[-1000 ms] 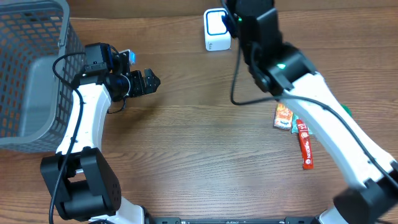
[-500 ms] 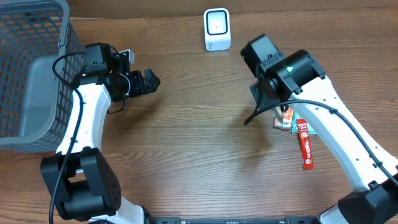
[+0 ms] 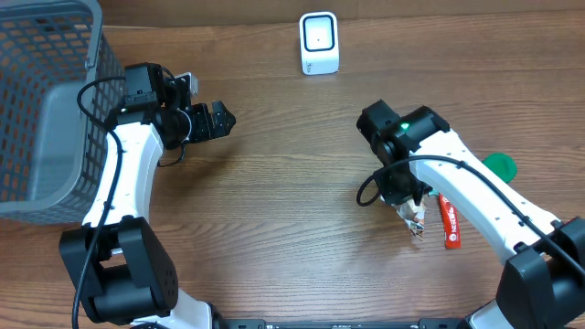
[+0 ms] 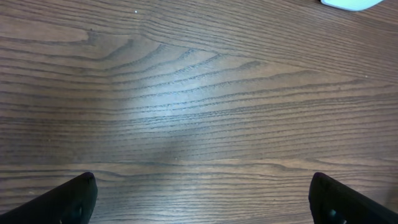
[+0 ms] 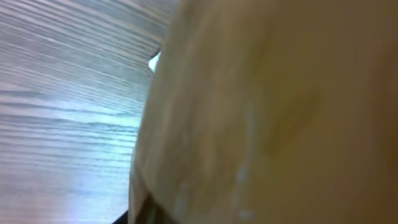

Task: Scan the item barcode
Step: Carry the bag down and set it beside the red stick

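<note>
The white barcode scanner (image 3: pixel 319 43) stands at the table's far edge, and its white corner (image 4: pixel 351 3) shows at the top of the left wrist view. My right gripper (image 3: pixel 411 212) is at the right of the table, low and well short of the scanner, shut on a small pale packet (image 3: pixel 417 224) that hangs below the fingers. That packet (image 5: pixel 267 112) fills the right wrist view as a tan blur and hides the fingers. My left gripper (image 3: pixel 218 119) hovers at the left, open and empty, over bare wood (image 4: pixel 202 199).
A grey mesh basket (image 3: pixel 46 100) stands at the far left. A red stick packet (image 3: pixel 447 217) lies just right of the held packet. A green round thing (image 3: pixel 500 165) shows behind the right arm.
My right arm swung from the scanner back toward me and down to the right side, its grip unchanged. The green thing came further into sight. The left arm stayed still.
</note>
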